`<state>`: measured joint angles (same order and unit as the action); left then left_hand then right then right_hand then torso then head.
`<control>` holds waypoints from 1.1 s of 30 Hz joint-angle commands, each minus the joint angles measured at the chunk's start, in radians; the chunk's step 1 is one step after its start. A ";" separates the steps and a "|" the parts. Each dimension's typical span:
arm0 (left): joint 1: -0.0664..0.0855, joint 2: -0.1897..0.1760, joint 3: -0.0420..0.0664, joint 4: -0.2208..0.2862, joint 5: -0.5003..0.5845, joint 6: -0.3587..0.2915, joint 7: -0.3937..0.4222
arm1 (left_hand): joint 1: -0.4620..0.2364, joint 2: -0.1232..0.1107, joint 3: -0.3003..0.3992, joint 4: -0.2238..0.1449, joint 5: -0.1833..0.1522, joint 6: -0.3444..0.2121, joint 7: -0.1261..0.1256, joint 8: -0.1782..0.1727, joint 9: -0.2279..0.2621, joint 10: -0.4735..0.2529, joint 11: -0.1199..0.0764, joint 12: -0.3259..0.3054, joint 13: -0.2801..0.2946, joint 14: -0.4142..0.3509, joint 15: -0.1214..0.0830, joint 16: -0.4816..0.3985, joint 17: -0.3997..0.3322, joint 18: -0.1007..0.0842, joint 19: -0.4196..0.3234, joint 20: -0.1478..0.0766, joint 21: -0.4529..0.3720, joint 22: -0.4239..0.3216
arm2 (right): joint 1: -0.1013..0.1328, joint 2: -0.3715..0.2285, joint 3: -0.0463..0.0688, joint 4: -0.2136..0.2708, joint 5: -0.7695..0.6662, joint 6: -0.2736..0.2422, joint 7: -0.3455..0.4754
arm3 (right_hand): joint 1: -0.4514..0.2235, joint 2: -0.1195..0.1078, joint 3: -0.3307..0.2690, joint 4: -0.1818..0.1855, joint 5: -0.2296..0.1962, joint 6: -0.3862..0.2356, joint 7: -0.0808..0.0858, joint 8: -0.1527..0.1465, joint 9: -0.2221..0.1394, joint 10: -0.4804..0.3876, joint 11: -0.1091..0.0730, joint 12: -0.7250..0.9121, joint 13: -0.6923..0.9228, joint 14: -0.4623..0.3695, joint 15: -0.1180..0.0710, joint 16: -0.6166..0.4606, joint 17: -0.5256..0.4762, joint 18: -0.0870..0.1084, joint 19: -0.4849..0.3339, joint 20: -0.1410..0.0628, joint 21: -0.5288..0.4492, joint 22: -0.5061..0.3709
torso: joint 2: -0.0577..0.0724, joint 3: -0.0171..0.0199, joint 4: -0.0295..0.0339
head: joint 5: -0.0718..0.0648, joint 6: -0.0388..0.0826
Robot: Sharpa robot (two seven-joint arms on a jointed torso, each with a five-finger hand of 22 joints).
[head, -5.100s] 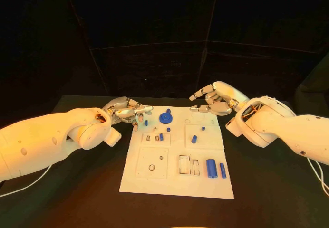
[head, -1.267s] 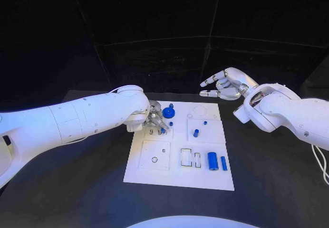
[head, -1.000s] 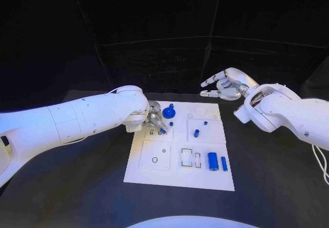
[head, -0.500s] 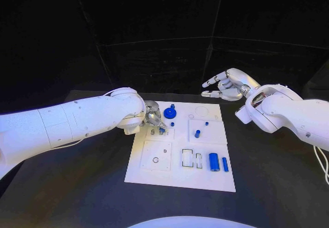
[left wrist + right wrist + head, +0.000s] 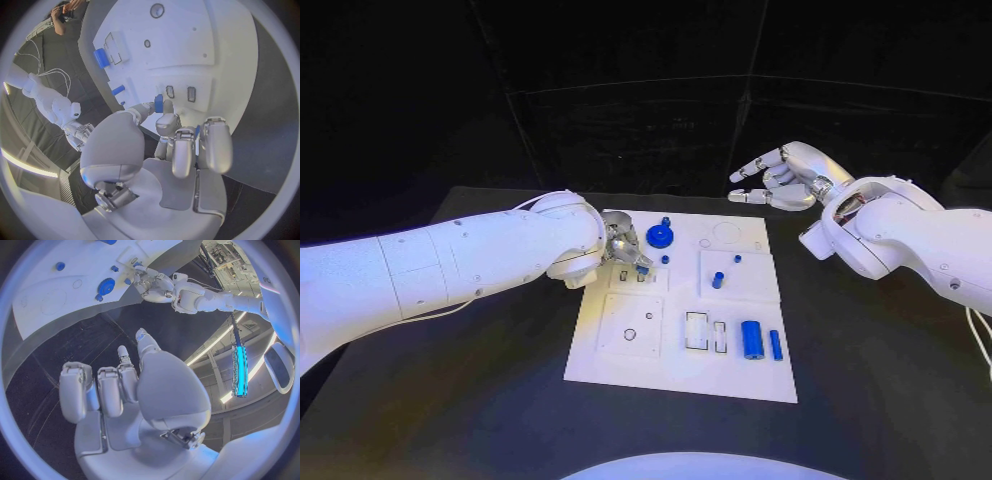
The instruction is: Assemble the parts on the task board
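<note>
While the left hand (image 5: 165, 127) pinches a small blue part (image 5: 159, 103) over the task board (image 5: 668, 370), that part looks light, stiff, slippery. Grip its sides. Right hand (image 5: 783, 180) hovers, fingers curled, holding nothing.

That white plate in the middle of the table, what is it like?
The task board is a flat white rectangular plate lying on the black table. Its surface carries square panels with small slots, round holes and rectangular recesses. Small blue parts sit on it: a round disc, short pegs and two cylinders lying side by side. The left robot hand reaches over its far left part.
</note>
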<state>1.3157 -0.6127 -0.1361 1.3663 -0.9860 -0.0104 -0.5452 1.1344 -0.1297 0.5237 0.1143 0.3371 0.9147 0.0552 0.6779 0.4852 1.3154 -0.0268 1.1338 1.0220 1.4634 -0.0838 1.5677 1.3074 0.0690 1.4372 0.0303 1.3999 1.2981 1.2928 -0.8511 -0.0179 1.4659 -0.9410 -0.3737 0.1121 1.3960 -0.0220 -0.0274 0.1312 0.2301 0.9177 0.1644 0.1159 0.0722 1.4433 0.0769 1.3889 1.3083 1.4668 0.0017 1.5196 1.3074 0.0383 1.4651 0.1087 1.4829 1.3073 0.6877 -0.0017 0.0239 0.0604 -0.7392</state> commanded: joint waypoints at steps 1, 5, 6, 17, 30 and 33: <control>-0.007 0.001 -0.001 0.001 -0.045 -0.044 -0.016 | -0.012 0.001 0.191 -0.187 0.006 -0.002 -0.006 0.006 0.002 0.007 0.001 0.006 0.002 0.107 0.000 0.003 0.263 -0.010 0.008 -0.002 0.005 0.002 | 0.002 -0.001 0.001 0.003 0.002 0.004 0.003 | 0.002 0.011 -0.001 -0.006 0.007 -0.003 -0.001 0.003 -0.001 0.000 -0.002 -0.002 0.106 0.079 -0.004 -0.004 0.159 0.004 0.013 -0.006 -0.006 0.061 | 0.000 -0.0003 -0.0025 | 0.003 0.000; -0.015 0.003 -0.004 -0.001 -0.065 -0.044 -0.023 | -0.013 0.001 0.192 -0.187 0.007 -0.002 -0.006 0.007 0.003 0.008 0.000 0.007 0.003 0.107 -0.001 0.003 0.263 -0.010 0.008 -0.003 0.005 0.003 | 0.002 -0.002 0.001 0.004 0.002 0.005 0.002 | 0.002 0.011 -0.001 -0.006 0.007 -0.003 -0.001 0.003 -0.001 0.000 -0.002 -0.002 0.106 0.079 -0.004 -0.004 0.159 0.004 0.013 -0.006 -0.006 0.061 | 0.000 -0.0008 -0.0031 | 0.003 0.000; -0.016 0.003 -0.005 -0.001 -0.069 -0.043 -0.024 | -0.014 0.001 0.192 -0.187 0.008 -0.002 -0.007 0.008 0.003 0.008 0.000 0.006 0.002 0.107 -0.001 0.003 0.263 -0.010 0.008 -0.003 0.005 0.003 | 0.002 -0.002 0.001 0.004 0.002 0.006 0.002 | 0.002 0.011 -0.001 -0.006 0.007 -0.003 -0.001 0.003 -0.001 0.000 -0.002 -0.002 0.106 0.079 -0.004 -0.004 0.159 0.004 0.013 -0.006 -0.006 0.061 | 0.000 -0.0009 -0.0039 | 0.004 0.000; -0.022 0.001 -0.009 -0.004 -0.086 -0.010 -0.041 | -0.016 0.000 0.194 -0.187 0.010 -0.002 -0.007 0.010 0.005 0.007 0.000 0.004 -0.001 0.107 -0.001 0.003 0.263 -0.010 0.008 -0.003 0.004 0.002 | 0.002 -0.001 0.001 0.003 0.002 0.008 0.001 | 0.000 0.012 -0.002 -0.005 0.009 -0.003 -0.001 0.004 -0.001 0.000 -0.002 -0.002 0.106 0.079 -0.004 -0.004 0.160 0.004 0.013 -0.006 -0.006 0.062 | 0.001 -0.0010 -0.0035 | 0.004 -0.001; -0.022 -0.012 -0.009 0.005 -0.087 0.026 -0.045 | -0.036 -0.010 0.209 -0.191 0.053 -0.008 -0.011 0.033 0.022 0.014 -0.004 0.009 0.005 0.107 -0.004 0.003 0.263 -0.010 0.010 -0.006 0.006 0.007 | 0.002 0.001 0.001 0.000 0.002 0.010 0.002 | 0.000 0.012 -0.002 -0.005 0.009 -0.003 -0.001 0.004 -0.001 0.000 -0.002 -0.002 0.106 0.079 -0.004 -0.004 0.160 0.004 0.013 -0.006 -0.006 0.062 | 0.000 -0.0006 -0.0030 | 0.005 -0.006; -0.022 -0.011 -0.009 0.006 -0.087 0.033 -0.043 | -0.036 -0.010 0.210 -0.191 0.054 -0.008 -0.011 0.034 0.022 0.014 -0.004 0.009 0.005 0.107 -0.004 0.003 0.263 -0.010 0.010 -0.006 0.006 0.007 | 0.002 0.002 0.001 0.000 0.002 0.011 0.003 | 0.000 0.012 -0.002 -0.005 0.009 -0.003 -0.001 0.004 -0.001 0.000 -0.002 -0.002 0.106 0.079 -0.004 -0.004 0.160 0.004 0.013 -0.006 -0.006 0.062 | 0.000 -0.0009 -0.0033 | 0.006 -0.005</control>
<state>1.2966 -0.6227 -0.1421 1.3730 -1.0598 -0.0135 -0.5693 1.1008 -0.1395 0.5500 0.1020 0.3872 0.9075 0.0482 0.7090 0.5065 1.3224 -0.0339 1.1387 1.0251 1.4634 -0.0838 1.5677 1.3074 0.0691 1.4407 0.0268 1.3998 1.3036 1.2927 -0.8503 -0.0179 1.4650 -0.9409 -0.3693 0.1108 1.3960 -0.0220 -0.0273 0.1313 0.2359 0.9177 0.1644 0.1159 0.0723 1.4433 0.0769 1.3889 1.3083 1.4668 0.0018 1.5197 1.3079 0.0384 1.4651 0.1087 1.4829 1.3073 0.6884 -0.0027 0.0203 0.0655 -0.7442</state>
